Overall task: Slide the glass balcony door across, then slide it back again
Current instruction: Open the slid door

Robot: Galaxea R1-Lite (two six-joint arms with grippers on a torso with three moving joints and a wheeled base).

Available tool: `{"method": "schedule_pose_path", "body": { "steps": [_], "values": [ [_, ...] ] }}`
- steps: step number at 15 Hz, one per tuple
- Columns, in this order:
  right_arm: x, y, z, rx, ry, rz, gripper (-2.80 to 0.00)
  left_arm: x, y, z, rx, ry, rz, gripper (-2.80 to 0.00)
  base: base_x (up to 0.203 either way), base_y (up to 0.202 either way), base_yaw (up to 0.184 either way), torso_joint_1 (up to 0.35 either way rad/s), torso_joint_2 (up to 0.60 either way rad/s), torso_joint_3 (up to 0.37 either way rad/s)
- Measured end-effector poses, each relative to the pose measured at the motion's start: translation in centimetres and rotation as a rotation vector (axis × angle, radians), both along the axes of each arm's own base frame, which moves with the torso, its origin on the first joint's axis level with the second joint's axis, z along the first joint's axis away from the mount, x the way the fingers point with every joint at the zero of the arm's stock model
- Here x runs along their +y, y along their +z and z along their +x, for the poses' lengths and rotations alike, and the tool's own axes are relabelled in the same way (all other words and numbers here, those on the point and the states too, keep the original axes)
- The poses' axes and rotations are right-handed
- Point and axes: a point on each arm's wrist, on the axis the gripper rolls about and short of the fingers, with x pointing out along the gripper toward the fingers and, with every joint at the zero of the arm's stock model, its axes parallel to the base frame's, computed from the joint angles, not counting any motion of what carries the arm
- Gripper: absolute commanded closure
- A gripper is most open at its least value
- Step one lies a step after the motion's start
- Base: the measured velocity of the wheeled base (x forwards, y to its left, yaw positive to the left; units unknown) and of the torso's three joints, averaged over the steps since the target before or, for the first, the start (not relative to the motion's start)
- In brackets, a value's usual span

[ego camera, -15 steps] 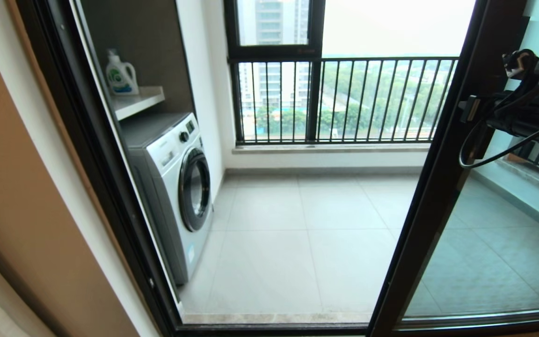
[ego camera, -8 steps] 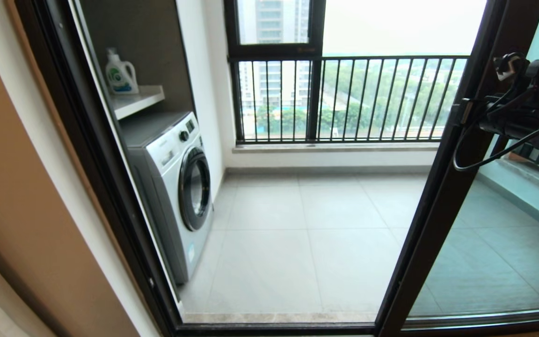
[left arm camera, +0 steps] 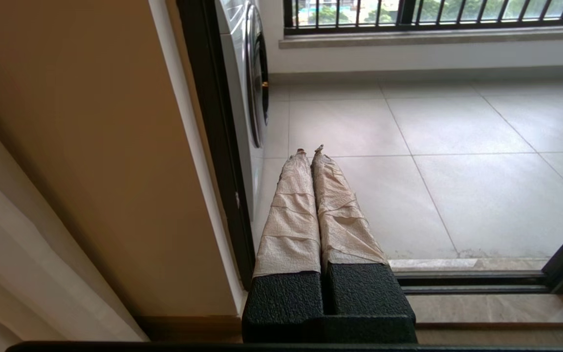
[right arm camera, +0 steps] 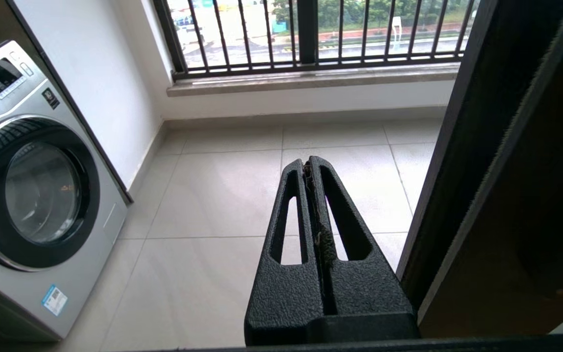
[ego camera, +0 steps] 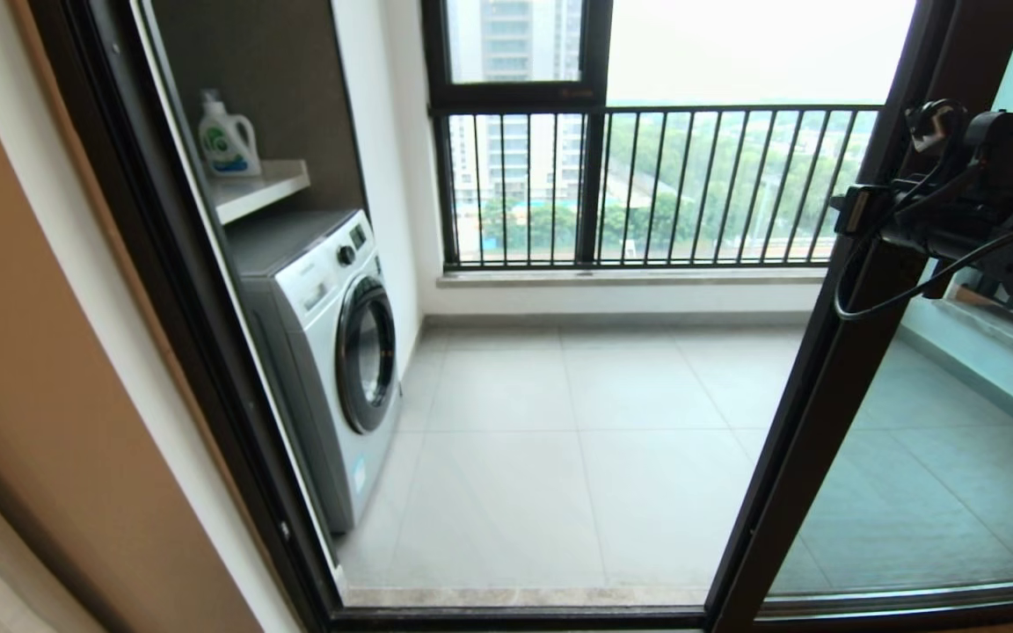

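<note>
Standing at the right of the head frame, the glass balcony door point(ego camera: 832, 378) is slid well across, its dark leading stile running from upper right down to the bottom track and leaving the doorway wide open. I hold the right gripper point(right arm camera: 313, 168) just beside that stile, fingers pressed together with nothing between them. I judge this suits pushing, since closed fingers make 1 stiff edge to bear on the frame; contact itself I cannot confirm. In the head view the right arm point(ego camera: 972, 202) crosses the stile at upper right, at a height where a sideways shove should not rack the panel.

The left gripper point(left arm camera: 309, 152), its 2 taped fingers also closed and empty, is parked low at the left jamb, clear of the door's path.

The washing machine point(ego camera: 331, 352) at centre left stands outside the track.
</note>
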Motion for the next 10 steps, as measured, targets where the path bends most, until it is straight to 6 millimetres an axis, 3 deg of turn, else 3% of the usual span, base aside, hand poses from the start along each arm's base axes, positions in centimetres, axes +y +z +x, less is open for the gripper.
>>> {"method": "schedule_pose_path", "body": {
  "steps": [5,10],
  "values": [
    [-0.5,-0.3,0.4,-0.006,-0.029,-0.004,0.0,0.0,0.0,0.0,0.0,0.0,0.0,0.0,0.0,0.0,0.0,0.0,0.0,0.0],
    [-2.4,-0.7,0.5,-0.015,-0.081,-0.006,0.0,0.0,0.0,0.0,0.0,0.0,-0.001,0.0,0.0,0.0,0.0,0.0,0.0,0.0]
  ]
}}
